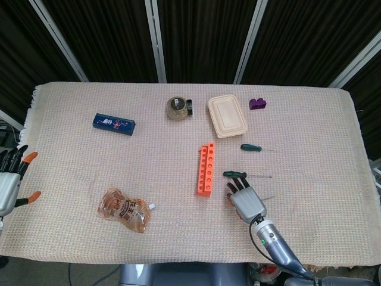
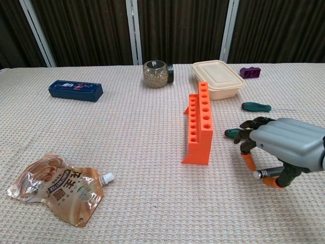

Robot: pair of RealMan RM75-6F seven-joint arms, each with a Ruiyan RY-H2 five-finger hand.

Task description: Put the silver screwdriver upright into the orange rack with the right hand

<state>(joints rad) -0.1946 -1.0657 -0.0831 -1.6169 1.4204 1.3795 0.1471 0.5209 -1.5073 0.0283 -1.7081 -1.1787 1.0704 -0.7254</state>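
Note:
The orange rack [image 1: 205, 169] [image 2: 199, 129] stands mid-table with its row of holes facing up. Just right of its near end, my right hand [image 1: 246, 199] [image 2: 282, 150] hovers low over the cloth, palm down. Its thumb and fingers pinch the silver screwdriver [image 2: 267, 174], which lies roughly level; only the handle end shows under the hand in the chest view. In the head view the thin shaft [image 1: 268, 197] pokes out to the right. My left hand [image 1: 9, 182] rests at the far left table edge, fingers spread and holding nothing.
Two green-handled screwdrivers [image 1: 234, 174] [image 1: 250, 147] lie just beyond my right hand. Further back are a beige lidded container [image 1: 227, 115], a jar [image 1: 177, 108], a purple piece [image 1: 257, 103] and a blue box [image 1: 114, 124]. A snack pouch [image 1: 124, 210] lies front left.

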